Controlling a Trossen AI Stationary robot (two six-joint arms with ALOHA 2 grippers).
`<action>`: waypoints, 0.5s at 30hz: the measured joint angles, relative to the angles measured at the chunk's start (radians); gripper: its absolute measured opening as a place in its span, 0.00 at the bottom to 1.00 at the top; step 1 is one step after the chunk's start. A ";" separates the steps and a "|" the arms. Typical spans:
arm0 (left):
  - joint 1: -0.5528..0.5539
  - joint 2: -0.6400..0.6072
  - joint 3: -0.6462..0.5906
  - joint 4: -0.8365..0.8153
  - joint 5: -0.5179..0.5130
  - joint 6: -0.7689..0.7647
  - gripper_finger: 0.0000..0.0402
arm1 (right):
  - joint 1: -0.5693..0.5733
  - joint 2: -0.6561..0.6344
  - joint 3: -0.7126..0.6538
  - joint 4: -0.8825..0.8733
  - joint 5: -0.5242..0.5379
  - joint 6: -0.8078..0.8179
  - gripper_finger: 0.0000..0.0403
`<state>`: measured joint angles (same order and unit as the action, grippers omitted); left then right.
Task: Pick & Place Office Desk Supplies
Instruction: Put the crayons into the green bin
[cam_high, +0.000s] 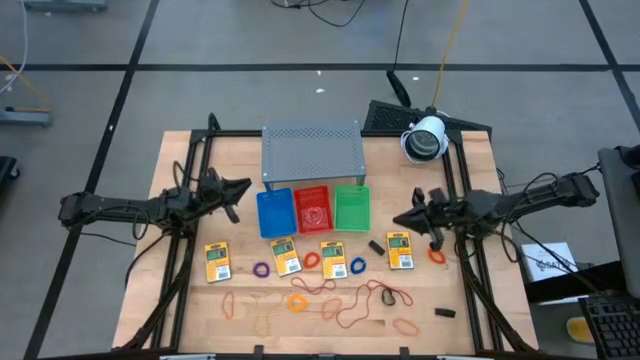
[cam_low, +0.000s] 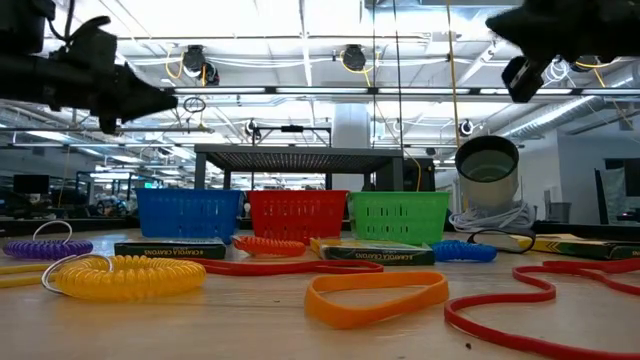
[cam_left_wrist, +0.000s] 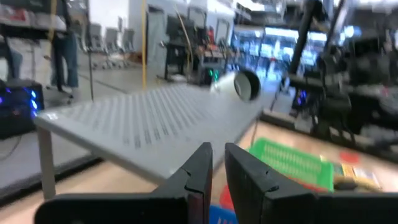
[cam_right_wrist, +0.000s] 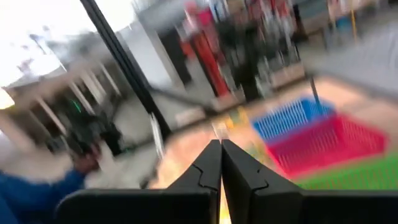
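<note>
The office desk supplies lie loose on the wooden table's near half: yellow-and-green packets, red and orange rubber bands, small purple, blue and orange rings, and black pieces. My left gripper hovers above the table left of the blue tray, pointing level; a narrow empty gap shows between its fingers. My right gripper hovers right of the green tray, pointing level, shut on nothing.
A blue tray, a red tray and a green tray stand side by side mid-table. The grey perforated shelf stands behind them. A white round device sits at the far right.
</note>
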<state>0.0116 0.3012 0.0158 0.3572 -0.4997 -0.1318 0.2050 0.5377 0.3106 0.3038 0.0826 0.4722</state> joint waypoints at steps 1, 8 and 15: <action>0.000 0.000 0.000 0.022 -0.008 0.000 0.13 | 0.000 0.032 0.036 -0.080 0.002 0.008 0.00; 0.000 0.000 0.000 0.079 -0.017 -0.001 0.13 | 0.000 0.277 0.309 -0.740 0.080 0.026 0.00; 0.000 0.000 0.000 0.010 0.021 -0.002 0.13 | 0.025 0.355 0.261 -0.738 0.099 0.090 0.00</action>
<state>0.0116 0.3008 0.0158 0.3676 -0.4786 -0.1335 0.2304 0.8923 0.5718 -0.4345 0.1811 0.5627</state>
